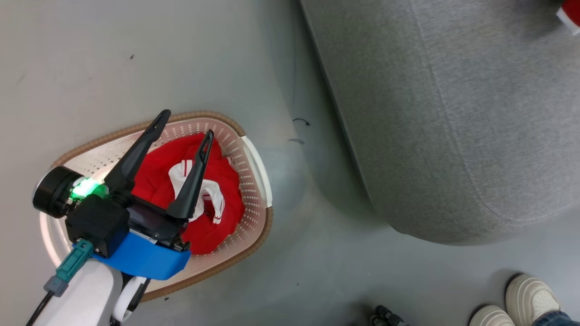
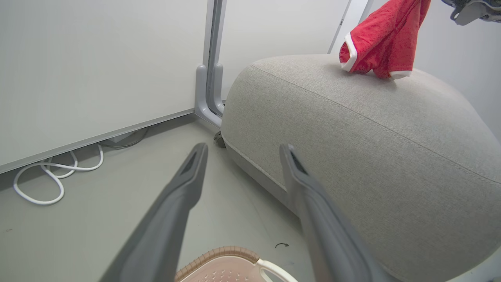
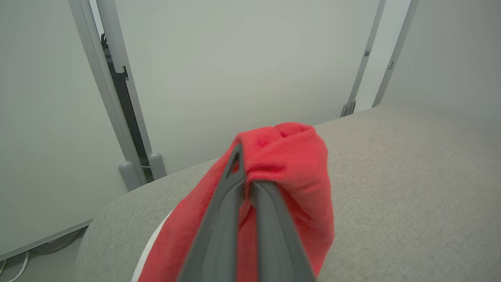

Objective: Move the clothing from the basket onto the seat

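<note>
Reading the left gripper (image 1: pixel 187 123) as open: fingers spread wide, nothing between them, hovering above the laundry basket (image 1: pixel 253 158). I can't tell from the head view how high it sits over the load.

Head view:
- Basket sits on the grey floor (image 1: pixel 136 54) at 8 o'clock in frame.
- One red garment (image 1: pixel 154 181) lies bunched inside it, and its white red-striped part (image 1: pixel 179 174) faces up near the middle.
- Grey sofa (image 1: pixel 430 113) fills the 2 o'clock side, near the basket but apart from it, with a floor gap between them.
- The other red garment (image 1: pixel 572 13) clips the frame at 1 o'clock, over the sofa.
- A person's pale shoes (image 1: pixel 530 294) stand at 5 o'clock.

Left wrist view:
- Left gripper (image 2: pixel 243 147) shows the same wide gap, with the basket rim (image 2: pixel 231 254) at 6 o'clock.
- The other garment (image 2: pixel 381 39) hangs at 1 o'clock with its white-trimmed ends down at the sofa (image 2: pixel 352 149) top. I can't confirm contact.
- White cable (image 2: pixel 54 172) loops on the floor at 9 o'clock.

Right wrist view:
- Right gripper (image 3: pixel 245 176) is clamped shut on that garment (image 3: pixel 289 164), with the fabric bunched around the fingertips.
- The sofa (image 3: pixel 391 176) is under it.
</note>
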You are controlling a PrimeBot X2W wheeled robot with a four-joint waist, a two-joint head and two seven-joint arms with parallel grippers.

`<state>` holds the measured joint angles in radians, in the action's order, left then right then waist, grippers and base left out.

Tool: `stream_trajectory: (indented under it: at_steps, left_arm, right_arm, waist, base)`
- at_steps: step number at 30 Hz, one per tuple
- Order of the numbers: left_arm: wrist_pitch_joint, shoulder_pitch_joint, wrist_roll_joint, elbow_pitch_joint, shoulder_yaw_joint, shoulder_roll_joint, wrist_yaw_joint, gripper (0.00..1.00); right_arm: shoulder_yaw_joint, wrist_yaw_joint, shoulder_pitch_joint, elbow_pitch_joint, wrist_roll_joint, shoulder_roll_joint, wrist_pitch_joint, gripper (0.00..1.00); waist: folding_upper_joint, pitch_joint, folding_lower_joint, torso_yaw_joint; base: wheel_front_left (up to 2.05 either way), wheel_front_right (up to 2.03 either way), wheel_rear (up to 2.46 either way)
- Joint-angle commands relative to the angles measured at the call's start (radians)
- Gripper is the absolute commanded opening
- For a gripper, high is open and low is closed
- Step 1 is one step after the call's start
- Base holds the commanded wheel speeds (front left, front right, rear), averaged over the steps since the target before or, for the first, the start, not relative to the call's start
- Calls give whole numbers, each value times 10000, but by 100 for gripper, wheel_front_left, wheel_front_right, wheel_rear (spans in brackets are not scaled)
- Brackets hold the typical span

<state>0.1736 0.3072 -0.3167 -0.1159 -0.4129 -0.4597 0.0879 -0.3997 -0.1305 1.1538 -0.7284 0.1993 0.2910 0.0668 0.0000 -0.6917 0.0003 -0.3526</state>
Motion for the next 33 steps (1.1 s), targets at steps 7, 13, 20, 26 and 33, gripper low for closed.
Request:
stream_trajectory:
  at_steps: [7, 13, 20, 26, 33]
  left_arm:
    - [259, 366, -32, 90, -67, 78, 39, 100]
    - [445, 339, -300, 599, -236, 271, 123, 100]
    - [754, 117, -638, 1439, -288, 694, 164, 100]
    - [872, -142, -870, 2109, -141, 1046, 156, 100]
    - [922, -819, -1133, 2925, 394, 1542, 175, 100]
  right_arm:
    - [-212, -5, -349, -1123, -645, -44, 434, 100]
    - [-59, -5, -623, -1709, -964, 27, 572, 100]
    - [285, -5, -1343, -1982, -1393, -217, 737, 100]
    - [715, -3, -2231, -1746, -1733, -562, 1025, 100]
    - [1771, -3, -3957, -733, -1799, -1325, 1452, 100]
  waist:
    - [0, -100, -3, 452]
    - [0, 505, -3, 611]
    - [0, 1670, -3, 742]
    - [0, 2724, -3, 865]
    - [0, 4271, -3, 1023]
  base:
    - [0, 0, 0]
    - [0, 0, 0]
    - [0, 0, 0]
    - [0, 0, 0]
    - [0, 0, 0]
